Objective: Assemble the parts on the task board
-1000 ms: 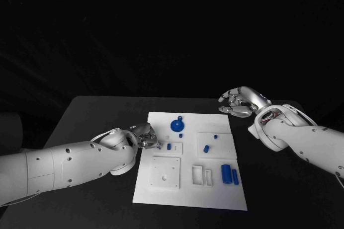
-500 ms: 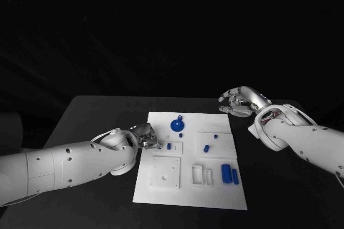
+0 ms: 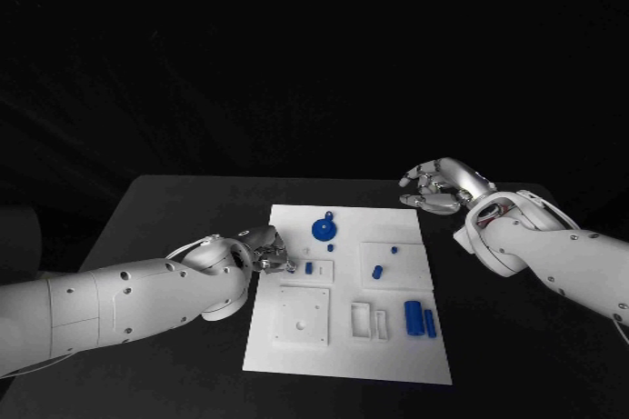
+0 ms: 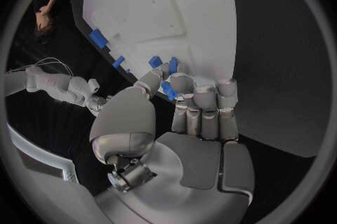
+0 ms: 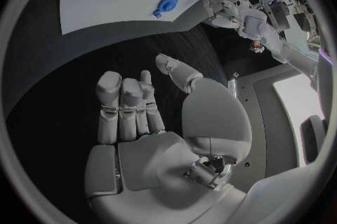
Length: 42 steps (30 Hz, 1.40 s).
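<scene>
Fingers of the left hand (image 3: 266, 253) pinch a small blue part (image 4: 167, 89) at the left edge of the white board (image 3: 394, 364), on the black desk (image 3: 171, 210). Its slot probably lies just to the right. The right hand (image 3: 439, 186) hovers beyond the far right corner, fingers loosely curled, holding nothing.

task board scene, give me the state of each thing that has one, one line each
left robot hand: at the task board's left edge, fingers curled on a small blue part
right robot hand: off the board's far right corner, holding nothing, fingers loosely curled
task board: flat on the table
round blue part: lying on the board
two long blue parts: lying side by side
</scene>
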Tool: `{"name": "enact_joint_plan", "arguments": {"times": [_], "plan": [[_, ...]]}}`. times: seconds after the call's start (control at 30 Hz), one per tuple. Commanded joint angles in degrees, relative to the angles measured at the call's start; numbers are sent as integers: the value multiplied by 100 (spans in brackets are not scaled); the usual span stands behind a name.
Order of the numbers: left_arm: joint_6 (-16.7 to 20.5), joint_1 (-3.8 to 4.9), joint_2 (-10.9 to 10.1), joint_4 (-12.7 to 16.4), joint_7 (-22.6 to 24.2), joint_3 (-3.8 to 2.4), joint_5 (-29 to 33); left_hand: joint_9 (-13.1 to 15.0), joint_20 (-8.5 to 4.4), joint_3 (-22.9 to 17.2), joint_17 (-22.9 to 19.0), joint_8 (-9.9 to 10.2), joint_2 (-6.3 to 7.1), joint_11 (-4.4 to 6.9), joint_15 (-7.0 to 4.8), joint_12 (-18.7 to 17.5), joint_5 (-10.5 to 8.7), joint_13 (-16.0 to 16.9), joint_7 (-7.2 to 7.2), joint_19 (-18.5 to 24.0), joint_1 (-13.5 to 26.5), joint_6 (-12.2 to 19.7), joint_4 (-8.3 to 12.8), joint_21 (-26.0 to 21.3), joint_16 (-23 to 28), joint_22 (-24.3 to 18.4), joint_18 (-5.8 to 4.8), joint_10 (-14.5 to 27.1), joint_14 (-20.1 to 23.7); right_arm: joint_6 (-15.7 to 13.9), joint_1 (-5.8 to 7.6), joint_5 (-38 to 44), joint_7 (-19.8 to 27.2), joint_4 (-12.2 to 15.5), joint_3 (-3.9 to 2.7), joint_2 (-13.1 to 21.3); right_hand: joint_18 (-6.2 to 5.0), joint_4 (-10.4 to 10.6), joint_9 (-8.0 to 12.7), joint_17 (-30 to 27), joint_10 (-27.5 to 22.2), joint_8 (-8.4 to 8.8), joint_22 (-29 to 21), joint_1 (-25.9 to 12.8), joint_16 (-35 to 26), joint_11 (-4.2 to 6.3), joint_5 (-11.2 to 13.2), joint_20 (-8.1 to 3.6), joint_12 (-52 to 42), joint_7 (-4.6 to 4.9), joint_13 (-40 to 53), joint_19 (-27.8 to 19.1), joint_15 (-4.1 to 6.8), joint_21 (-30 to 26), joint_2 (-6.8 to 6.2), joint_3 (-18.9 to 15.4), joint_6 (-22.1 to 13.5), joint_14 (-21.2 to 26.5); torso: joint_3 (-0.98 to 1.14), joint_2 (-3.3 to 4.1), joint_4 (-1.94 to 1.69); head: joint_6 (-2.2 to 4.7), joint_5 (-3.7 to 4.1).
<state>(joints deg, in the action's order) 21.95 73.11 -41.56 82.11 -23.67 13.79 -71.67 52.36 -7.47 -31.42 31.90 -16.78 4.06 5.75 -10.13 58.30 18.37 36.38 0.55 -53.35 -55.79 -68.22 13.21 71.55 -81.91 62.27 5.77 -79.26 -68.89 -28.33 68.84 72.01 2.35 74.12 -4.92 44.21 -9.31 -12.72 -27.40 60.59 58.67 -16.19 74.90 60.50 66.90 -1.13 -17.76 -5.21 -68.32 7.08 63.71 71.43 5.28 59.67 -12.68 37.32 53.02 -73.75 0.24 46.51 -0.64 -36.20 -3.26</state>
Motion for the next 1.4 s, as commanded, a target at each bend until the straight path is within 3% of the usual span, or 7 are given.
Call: {"name": "enact_joint_plan", "arguments": {"times": [0.03,1.07,1.2,1.37,1.4], "plan": [[-171,-11,31,-16,51,7,16,50,-754,-77,6,-202,-7,142,-243,37,319,9,-143,-38,-38,-210,64,-23,-3,6,-14,-83,-174,73,0,6,46,8,-3,-4,-569,19,9,8,22,15,91,4,-34,15,-26,-44,-13,35,-9,-15,3,-32,-49,-5,-8,-32,-2,2,3,-12,5],[-225,-39,84,-60,106,7,-10,161,-762,-21,29,-543,176,153,-229,102,219,22,-183,-49,54,-336,-93,-36,-42,36,-9,-122,-183,73,0,-1,51,0,-3,3,-569,49,12,9,22,16,91,-33,-36,14,-60,-41,-14,36,-12,-13,2,-34,-54,-24,-9,-33,1,-3,0,-26,26],[-205,-39,87,-65,110,7,-10,174,-766,-15,31,-599,229,151,-226,113,49,20,-185,-55,69,-313,-153,-39,-47,43,-4,-122,-183,72,0,-1,50,-1,-3,3,-569,52,12,9,22,16,91,-36,-36,14,-65,-41,-14,36,-12,-13,2,-34,-55,-25,-9,-34,0,-2,-1,-17,30],[-192,-39,90,-76,111,6,-7,166,-772,-27,29,-689,427,151,-227,121,-407,4,-185,-58,155,-253,-389,-63,-42,51,3,-113,-176,72,0,-2,51,-3,-3,3,-569,57,13,10,22,17,91,-42,-37,14,-78,-41,-14,36,-13,-13,2,-34,-58,-28,-10,-34,1,-1,0,-18,32],[-188,-39,90,-78,111,6,-5,165,-772,-29,29,-694,437,151,-228,121,-423,3,-185,-58,159,-251,-403,-64,-42,52,3,-113,-176,72,0,-2,51,-4,-3,2,-569,57,13,10,22,17,91,-42,-37,14,-78,-41,-14,36,-13,-13,2,-34,-58,-28,-10,-34,2,0,-1,-19,33]]}}
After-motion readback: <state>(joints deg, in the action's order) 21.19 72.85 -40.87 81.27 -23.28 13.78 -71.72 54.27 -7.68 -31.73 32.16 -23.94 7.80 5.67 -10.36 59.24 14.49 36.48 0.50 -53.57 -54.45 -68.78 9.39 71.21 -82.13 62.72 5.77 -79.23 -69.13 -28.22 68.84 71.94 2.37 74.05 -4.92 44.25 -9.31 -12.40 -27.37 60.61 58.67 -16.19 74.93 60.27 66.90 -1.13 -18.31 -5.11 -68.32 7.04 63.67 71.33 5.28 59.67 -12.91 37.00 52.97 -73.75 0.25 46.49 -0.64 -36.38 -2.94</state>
